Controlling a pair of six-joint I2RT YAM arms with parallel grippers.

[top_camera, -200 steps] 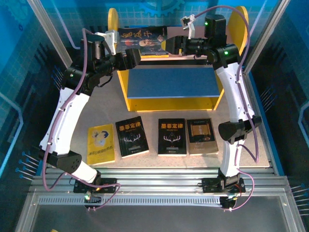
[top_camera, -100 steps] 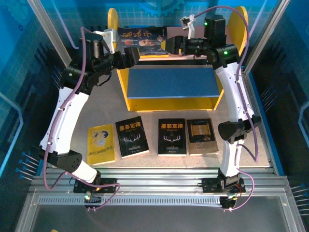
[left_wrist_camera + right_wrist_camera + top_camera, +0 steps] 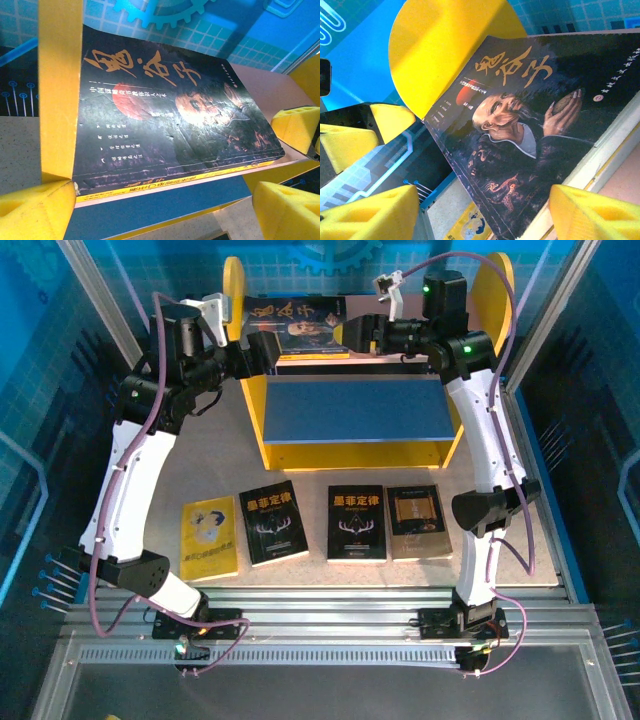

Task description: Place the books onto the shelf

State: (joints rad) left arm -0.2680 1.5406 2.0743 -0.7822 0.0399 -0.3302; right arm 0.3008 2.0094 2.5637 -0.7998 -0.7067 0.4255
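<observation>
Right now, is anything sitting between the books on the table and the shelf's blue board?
Nothing visible does. The books lie in a row in front of the shelf, only tabletop between them and the blue board. The left gripper and right gripper are up by the pink board.

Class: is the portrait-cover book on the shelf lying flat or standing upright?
Lying flat: the portrait-cover book rests on the pink upper board, cover facing up toward the overhead camera.
</observation>
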